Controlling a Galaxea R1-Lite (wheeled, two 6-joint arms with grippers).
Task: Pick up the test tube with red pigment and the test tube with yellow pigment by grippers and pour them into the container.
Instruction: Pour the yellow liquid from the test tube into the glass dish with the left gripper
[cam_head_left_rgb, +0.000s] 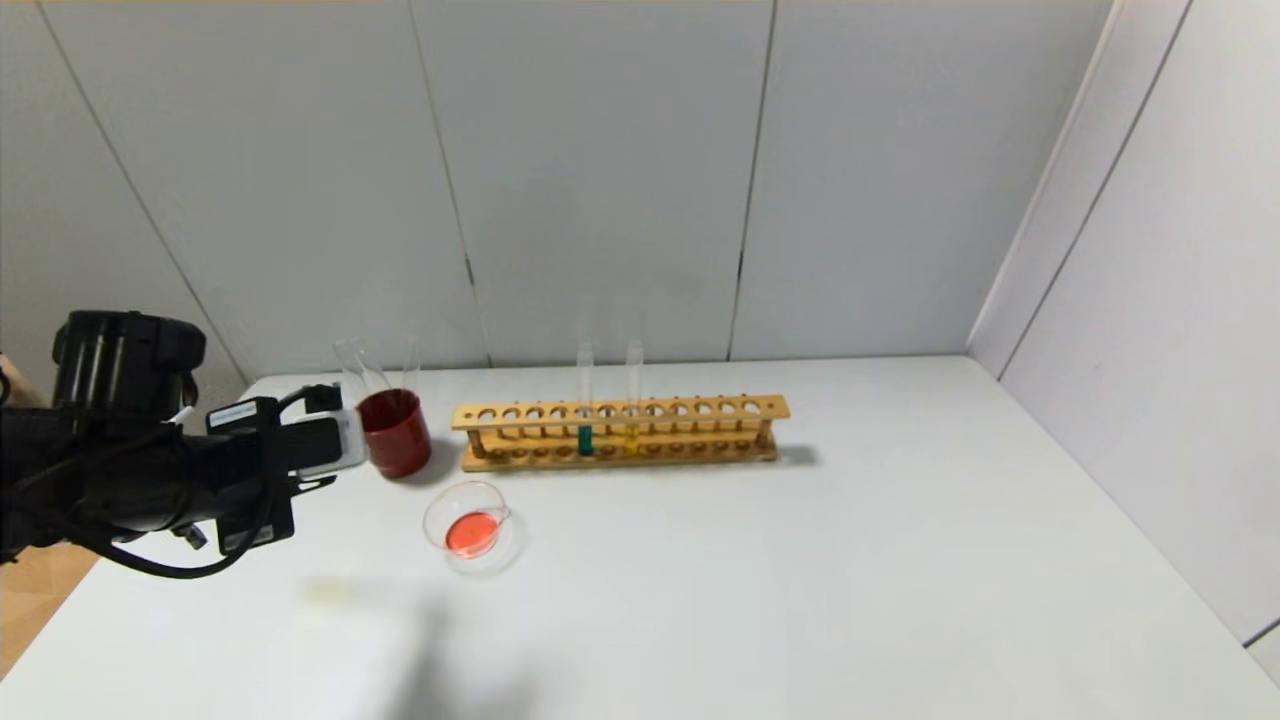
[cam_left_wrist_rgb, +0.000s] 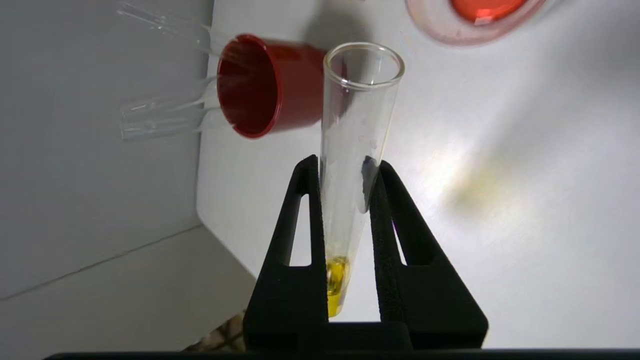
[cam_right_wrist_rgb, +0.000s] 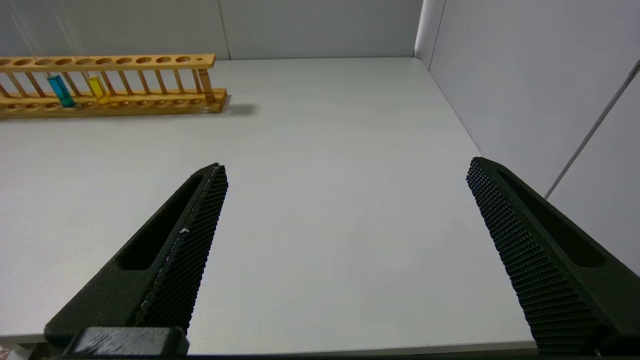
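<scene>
Head view first: left gripper (cam_head_left_rgb: 340, 440) hangs over the table's (cam_head_left_rgb: 800, 560) left side, dark red cup (cam_head_left_rgb: 396, 432) right beside its tip, container (cam_head_left_rgb: 470, 528) with red liquid just ahead and below.

Left wrist view: it's clamped on the test tube with yellow pigment (cam_left_wrist_rgb: 352, 165), mouth pointing away toward the cup.

Right wrist view: right gripper (cam_right_wrist_rgb: 345, 172) spread wide, holding nothing; wooden rack (cam_right_wrist_rgb: 107, 85) far off.
</scene>
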